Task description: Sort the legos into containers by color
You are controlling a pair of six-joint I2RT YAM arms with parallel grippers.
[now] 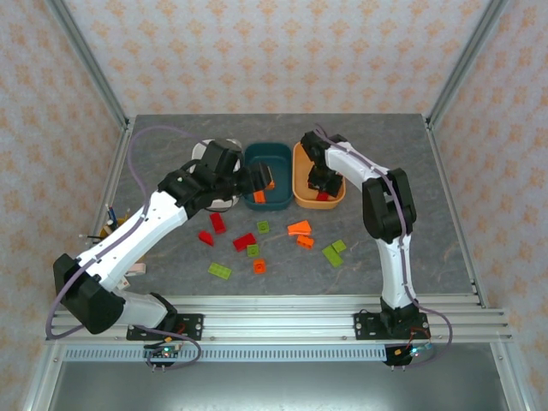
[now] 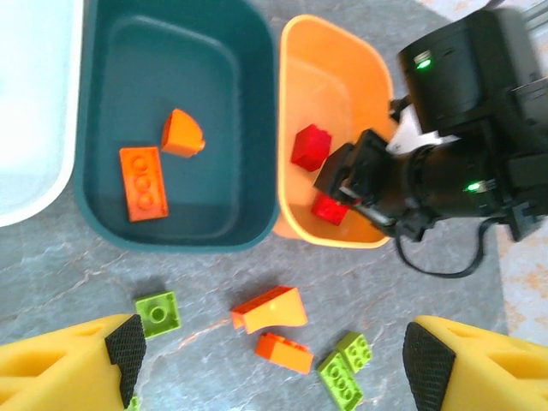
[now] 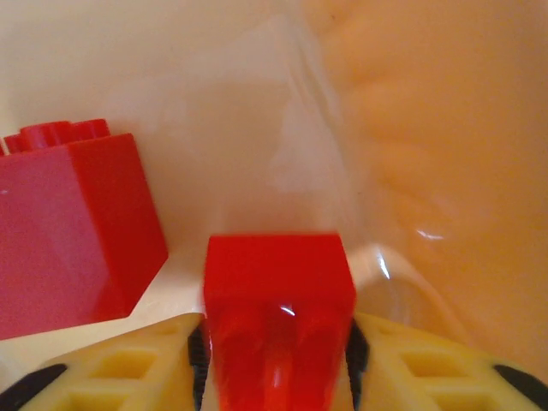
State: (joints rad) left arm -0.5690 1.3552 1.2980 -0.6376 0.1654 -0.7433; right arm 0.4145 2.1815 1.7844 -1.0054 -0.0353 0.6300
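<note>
2 jaws of my left gripper (image 2: 274, 347) gape by the dark teal plastic tub (image 2: 214, 103), left of the orange plastic tub (image 2: 325, 77). Inside that orange tub, my right gripper (image 3: 276, 334) brackets a red plastic brick (image 3: 278, 282); gripped or freed, I cannot tell. Open wide, then lift straight.

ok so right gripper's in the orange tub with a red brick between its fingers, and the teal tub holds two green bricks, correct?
No: the two bricks in the teal tub are orange, not green; the left wrist view shows it. The rest holds: right gripper in the orange tub, red brick between its fingers.
</note>
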